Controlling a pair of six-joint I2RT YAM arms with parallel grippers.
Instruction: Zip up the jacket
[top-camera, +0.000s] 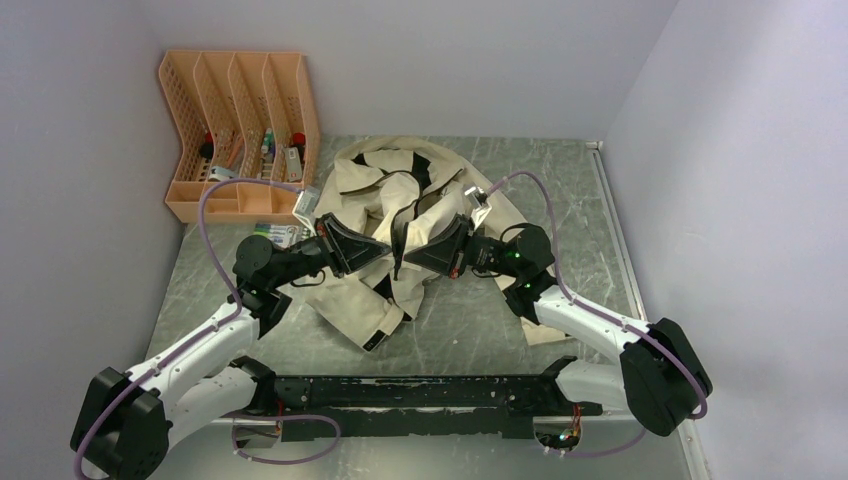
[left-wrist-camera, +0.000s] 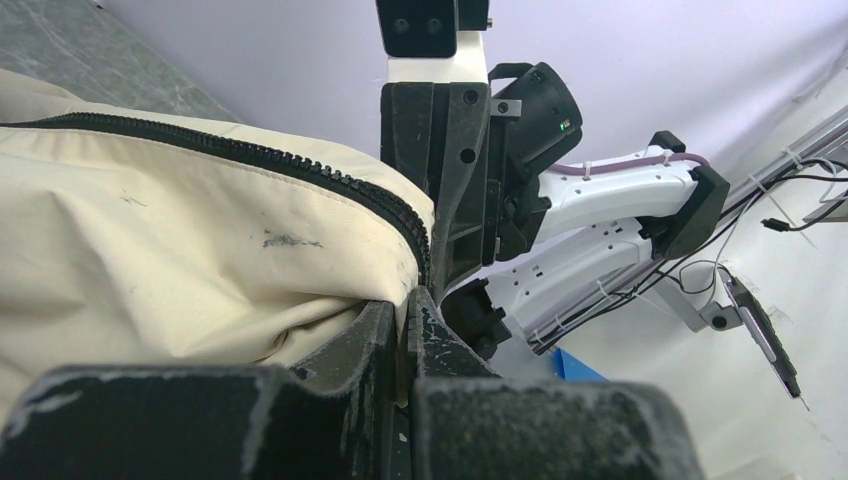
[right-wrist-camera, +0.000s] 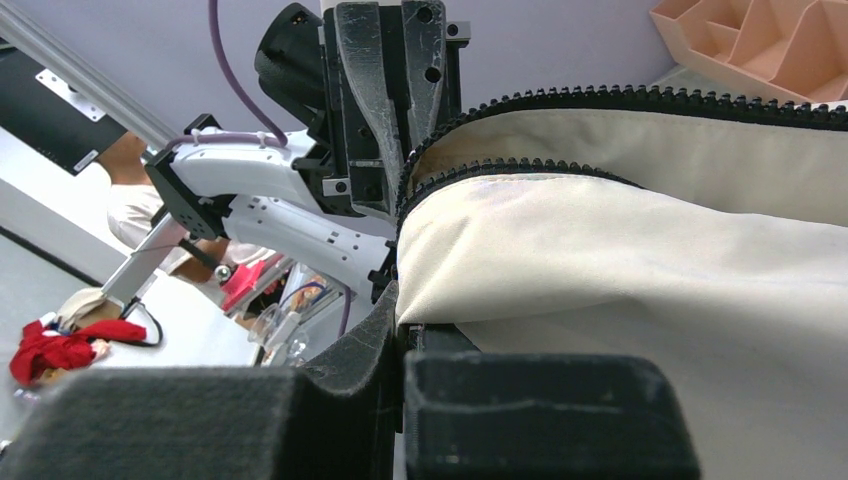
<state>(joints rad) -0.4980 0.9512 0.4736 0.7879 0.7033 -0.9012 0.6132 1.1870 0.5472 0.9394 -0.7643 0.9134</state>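
The beige jacket (top-camera: 385, 205) lies crumpled in the middle of the table, its front open and its dark lining showing. My left gripper (top-camera: 383, 258) and right gripper (top-camera: 410, 262) meet tip to tip at its front edge, lifted well off the table. In the left wrist view my left gripper (left-wrist-camera: 412, 308) is shut on the jacket's (left-wrist-camera: 170, 250) edge where the black zipper teeth (left-wrist-camera: 250, 155) end. In the right wrist view my right gripper (right-wrist-camera: 400, 318) is shut on the jacket's (right-wrist-camera: 620, 260) other edge, below its zipper teeth (right-wrist-camera: 650, 98). The slider is not visible.
An orange desk organizer (top-camera: 240, 130) with small items stands at the back left against the wall. A small box (top-camera: 275, 235) lies near the left arm. Walls close in left, back and right. A black bar (top-camera: 420, 392) runs along the near edge.
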